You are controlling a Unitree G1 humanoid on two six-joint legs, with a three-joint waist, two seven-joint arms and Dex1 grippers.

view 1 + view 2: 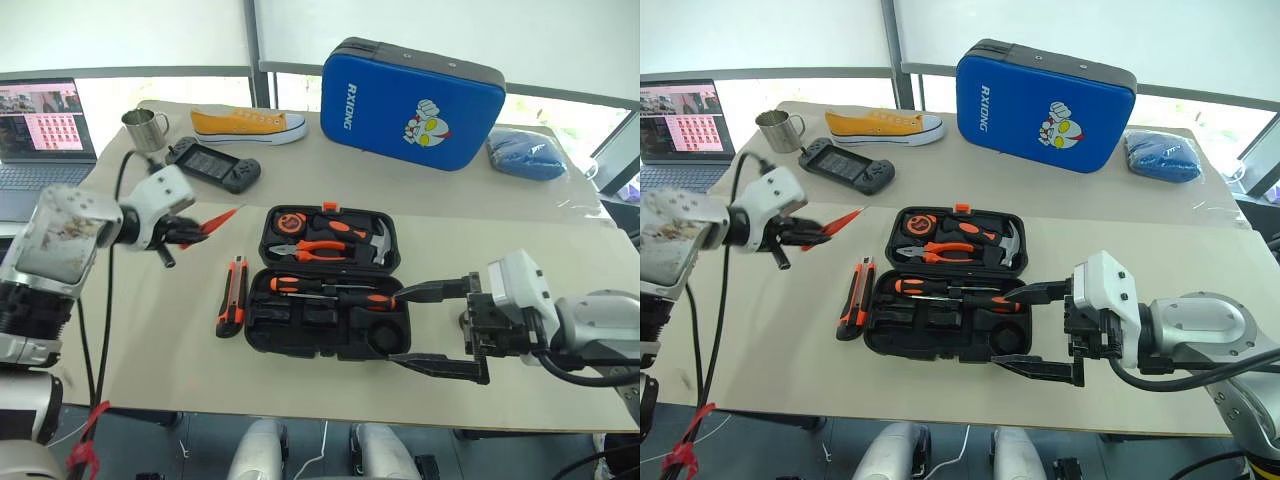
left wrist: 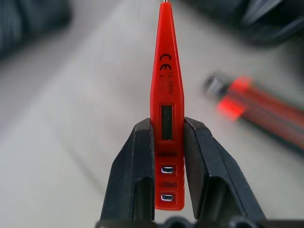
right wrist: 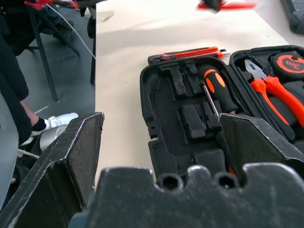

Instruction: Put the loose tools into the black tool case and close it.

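Observation:
The black tool case lies open on the table, its lid away from me. Two screwdrivers with orange-and-black handles rest in its near half. Just left of the case, the black-and-orange utility knife lies on the table. My left gripper hovers above the table left of the case, shut on the slim orange pen-like tool, whose tip points toward the case. At the case's right end, my right gripper stands open with nothing between its fingers.
Pliers, a hammer and a tape measure sit in the lid. Farther back are a blue cartoon case, yellow shoe, game controller, metal mug, laptop and blue cloth.

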